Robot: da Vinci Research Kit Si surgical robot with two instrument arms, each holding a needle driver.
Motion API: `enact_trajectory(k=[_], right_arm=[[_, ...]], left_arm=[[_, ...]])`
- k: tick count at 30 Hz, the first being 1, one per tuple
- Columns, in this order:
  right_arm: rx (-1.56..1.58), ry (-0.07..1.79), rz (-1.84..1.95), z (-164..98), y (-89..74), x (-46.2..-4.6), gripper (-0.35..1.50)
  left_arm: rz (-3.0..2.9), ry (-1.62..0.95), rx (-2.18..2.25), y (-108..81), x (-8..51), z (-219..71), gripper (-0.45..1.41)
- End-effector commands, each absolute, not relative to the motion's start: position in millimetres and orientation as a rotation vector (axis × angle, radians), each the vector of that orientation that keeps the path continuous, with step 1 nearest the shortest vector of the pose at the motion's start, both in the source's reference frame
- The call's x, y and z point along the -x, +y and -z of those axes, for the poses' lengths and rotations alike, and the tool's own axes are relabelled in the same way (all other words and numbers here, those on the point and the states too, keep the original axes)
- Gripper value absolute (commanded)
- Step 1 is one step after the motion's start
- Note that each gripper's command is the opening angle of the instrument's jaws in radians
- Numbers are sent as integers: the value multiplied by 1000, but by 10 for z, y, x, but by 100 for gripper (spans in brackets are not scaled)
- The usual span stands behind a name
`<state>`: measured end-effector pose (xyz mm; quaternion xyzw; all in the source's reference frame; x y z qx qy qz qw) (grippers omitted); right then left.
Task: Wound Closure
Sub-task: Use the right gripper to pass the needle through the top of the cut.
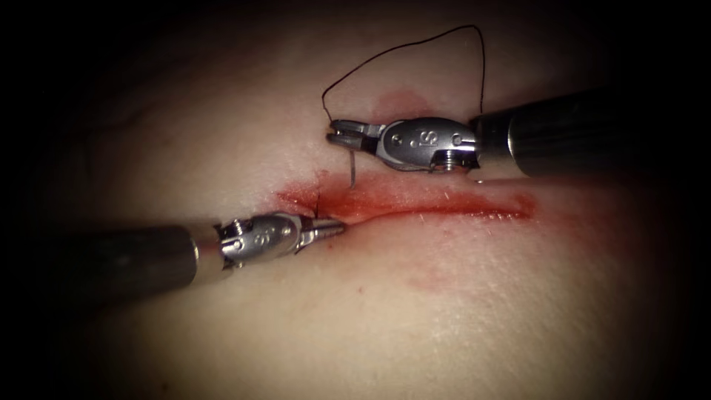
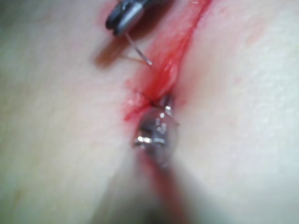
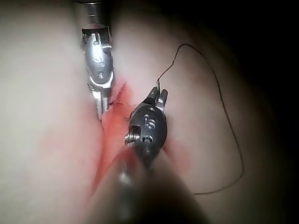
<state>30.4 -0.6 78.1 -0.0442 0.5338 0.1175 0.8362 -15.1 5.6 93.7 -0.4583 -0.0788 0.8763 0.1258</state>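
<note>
Here the right tool (image 1: 335, 136) grips the needle (image 1: 352, 169) near its tail above the cut (image 1: 415, 204); the left tool (image 1: 337, 228), closed and empty, touches the cut.

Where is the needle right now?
In the endoscope view the needle hangs from the right tool's shut jaws, gripped near its thread end, tip pointing down toward the cut, just above it and out of the tissue.

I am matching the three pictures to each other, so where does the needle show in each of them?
Endoscope view: the needle hangs from the right tool, above the cut, tip free of the tissue.
Left wrist view: the needle slants from that tool toward the cut.
Right wrist view: I cannot make it out at the right tool's tip.
Shared landmark: the cut's red fluid.
</note>
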Motion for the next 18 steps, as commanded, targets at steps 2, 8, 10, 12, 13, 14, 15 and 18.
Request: enact_trajectory(k=[2, 8, 10, 12, 13, 14, 15, 18], right_arm=[[90, 1131, -249, -784, -5, -309, -35], [84, 1131, -257, -783, -1, -309, -35], [84, 1131, -257, -783, 0, -309, -35], [80, 1132, -263, -783, 0, -309, -35], [77, 1133, -268, -783, 0, -309, -35], [62, 1137, -288, -783, 0, -309, -35], [55, 1138, -298, -783, 0, -309, -35], [-10, 1154, -351, -783, 0, -309, -35]], left_arm=[[-2551, -233, 1337, 52, 157, -944, -33], [-2551, -232, 1337, 51, 157, -945, -33], [-2551, -231, 1336, 51, 157, -945, -33], [-2554, -233, 1334, 51, 157, -945, -33], [-2554, -233, 1334, 51, 157, -945, -33], [-2554, -233, 1334, 51, 157, -946, -33], [-2554, -233, 1334, 51, 157, -946, -33], [-2554, -233, 1334, 52, 157, -947, -33]])
